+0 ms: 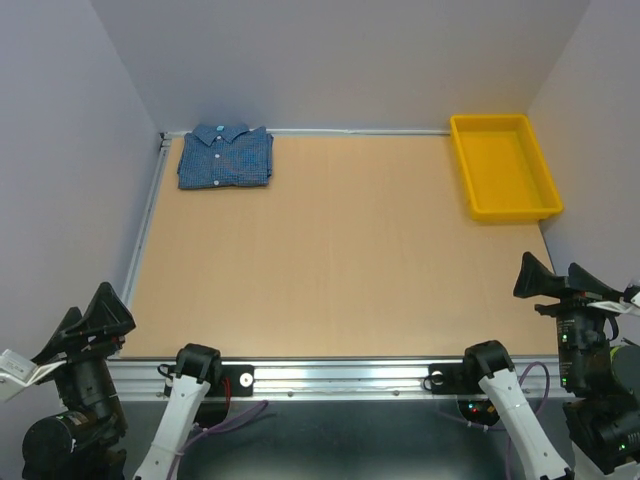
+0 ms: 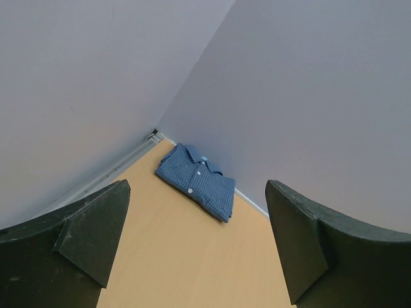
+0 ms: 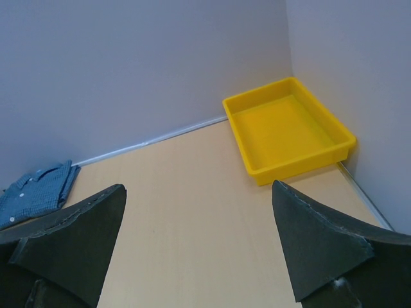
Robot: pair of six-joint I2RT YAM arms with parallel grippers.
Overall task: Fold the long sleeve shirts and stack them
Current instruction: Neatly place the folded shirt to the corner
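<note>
Both of my grippers stand with their fingers spread wide and nothing between them: left gripper (image 1: 88,315) off the near left corner of the table (image 1: 340,260), right gripper (image 1: 555,275) by the right edge near its near end, each lifted above the surface. The shirt (image 1: 225,157) lies folded in the far left corner, close to both walls, well apart from either hand. It is fine dark-and-light blue check cloth, front side up, with the collar (image 1: 220,132) spread at the top and small white buttons (image 1: 217,155) in a line down the middle. The collar points to the far edge and the folded hem to me. The packet is a little wider than deep, so its long axis runs along the far edge. A yellow tray (image 1: 515,212) sits in the far right corner.
</note>
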